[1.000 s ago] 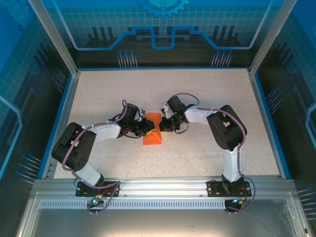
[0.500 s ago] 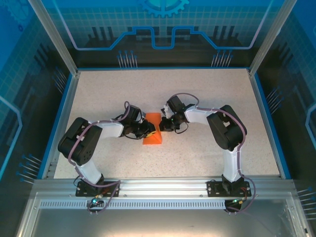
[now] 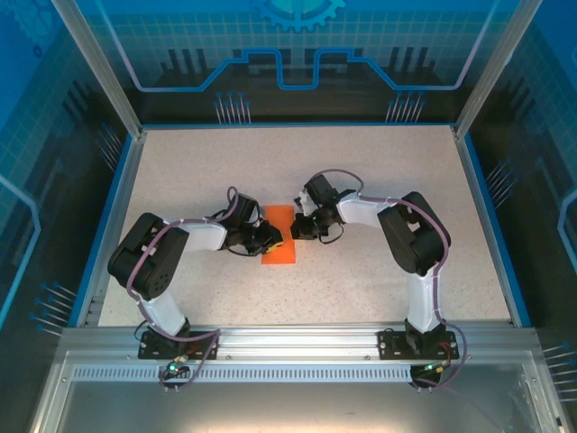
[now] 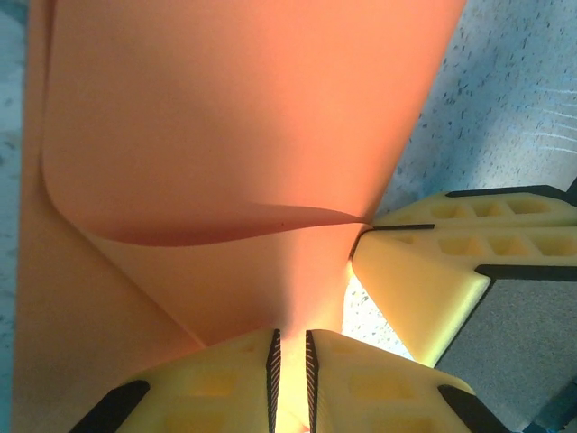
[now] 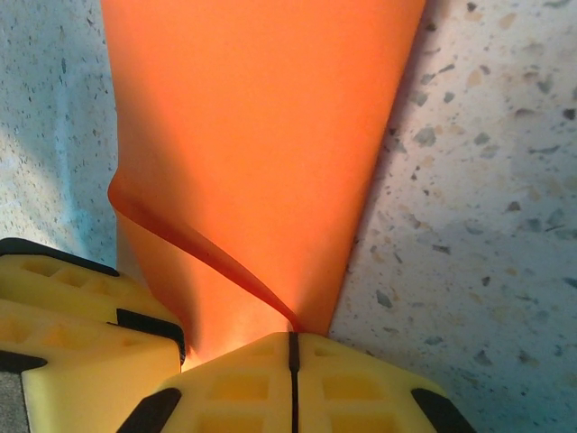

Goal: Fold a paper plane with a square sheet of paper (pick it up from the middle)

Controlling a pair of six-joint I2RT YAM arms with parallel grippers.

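Observation:
The square sheet of paper (image 3: pixel 281 249), bright orange, lies folded into a narrow strip on the speckled table between both arms. My left gripper (image 3: pixel 270 238) sits at its left edge and my right gripper (image 3: pixel 300 227) at its right edge. In the left wrist view the left gripper (image 4: pixel 289 361) is part open at a raised fold of the paper (image 4: pixel 243 135), and a loose flap curls above it. Seen from the right wrist, the right gripper (image 5: pixel 291 347) is shut on the corner of a lifted flap of the paper (image 5: pixel 261 117). The two grippers are almost touching.
The white speckled table (image 3: pixel 379 171) is framed by a blue rim (image 3: pixel 478 207). A metal rail (image 3: pixel 297 347) carrying both arm bases runs along the near edge. The right arm's fingers (image 4: pixel 424 280) crowd the left wrist view, and the left arm's fingers (image 5: pixel 81 343) crowd the right wrist view.
The left arm's elbow has swung inward toward the paper. The paper's lower end has gone from a raised slanted shape to a flatter, straighter strip. The right arm has stayed put.

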